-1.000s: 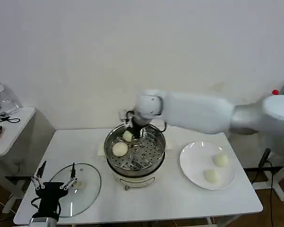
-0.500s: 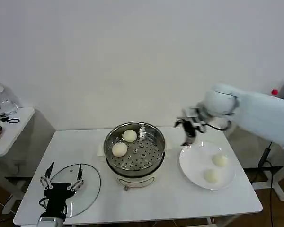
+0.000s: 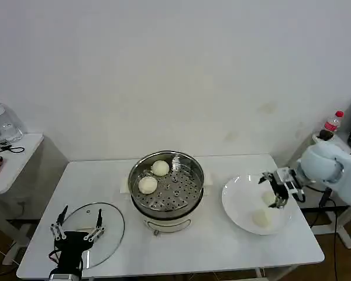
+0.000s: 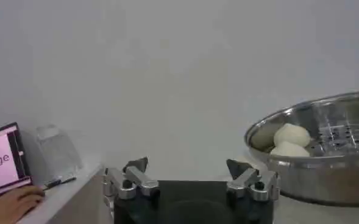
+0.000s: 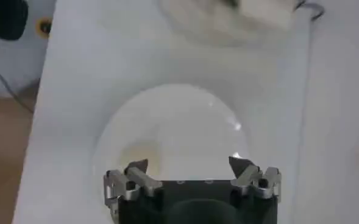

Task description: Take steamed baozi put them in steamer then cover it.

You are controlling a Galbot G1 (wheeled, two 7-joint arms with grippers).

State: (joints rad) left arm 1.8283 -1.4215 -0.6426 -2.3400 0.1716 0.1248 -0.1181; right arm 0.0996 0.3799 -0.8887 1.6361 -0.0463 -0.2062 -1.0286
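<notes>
The steamer (image 3: 167, 196) stands mid-table with two steamed baozi (image 3: 159, 168) (image 3: 147, 185) on its perforated tray; both buns (image 4: 291, 134) also show in the pot (image 4: 325, 176) in the left wrist view. Two more baozi lie on the white plate (image 3: 240, 199), one at its front (image 3: 261, 218) and one (image 3: 270, 199) partly behind my right gripper (image 3: 273, 190). That gripper hangs open well above the plate (image 5: 179, 128), holding nothing (image 5: 188, 165). The cover (image 3: 108, 225) lies flat at the front left. My left gripper (image 3: 77, 229) waits open over it (image 4: 187, 165).
A small side table (image 3: 11, 158) with a jar stands to the left. A bottle (image 3: 332, 122) stands at the far right. A laptop (image 4: 5, 167) and a person's hand (image 4: 11, 204) show in the left wrist view. Bare tabletop lies in front of the steamer.
My right arm left a baozi in the steamer, swung right across the table and now hovers open over the plate. The left gripper shifted only slightly.
</notes>
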